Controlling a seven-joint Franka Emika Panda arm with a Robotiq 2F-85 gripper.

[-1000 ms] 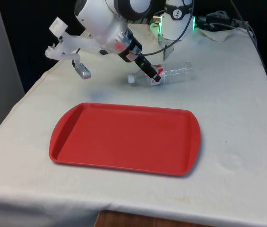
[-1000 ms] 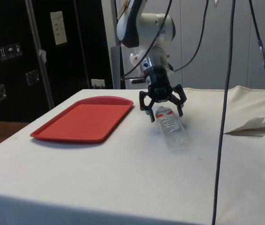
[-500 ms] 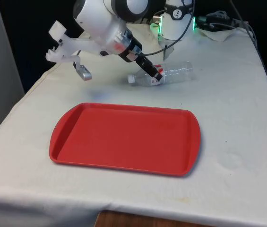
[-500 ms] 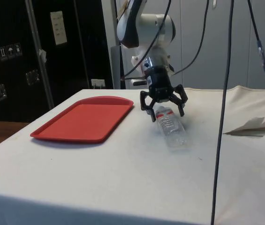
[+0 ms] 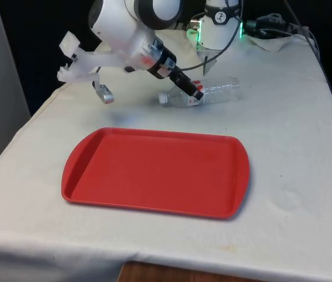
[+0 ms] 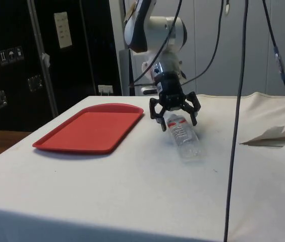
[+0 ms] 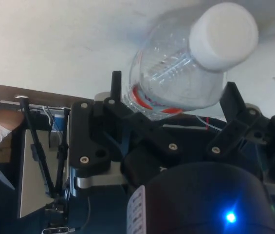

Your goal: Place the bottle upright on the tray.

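A: Where is the bottle (image 5: 204,92)?

B: Lying on its side on the white-clothed surface (image 5: 295,147), beyond the far edge of the red tray (image 5: 154,171) and apart from it. It is clear plastic with a white cap (image 7: 223,36) and a red band on its label. In the front view the cap points toward the front view's left.

A: And the hand (image 6: 174,119)?

B: It sits at the bottle's neck end, angled down from the arm. In the side view its two black fingers (image 6: 158,114) are spread, one on each side of the bottle, with the tips close to the cloth.

A: Is it squeezing the bottle?

B: No. In the wrist view the fingers stand apart on either side of the bottle's shoulder, with gaps between them and the plastic.

A: What about the tray?

B: It lies flat on the surface, long side toward the front camera.
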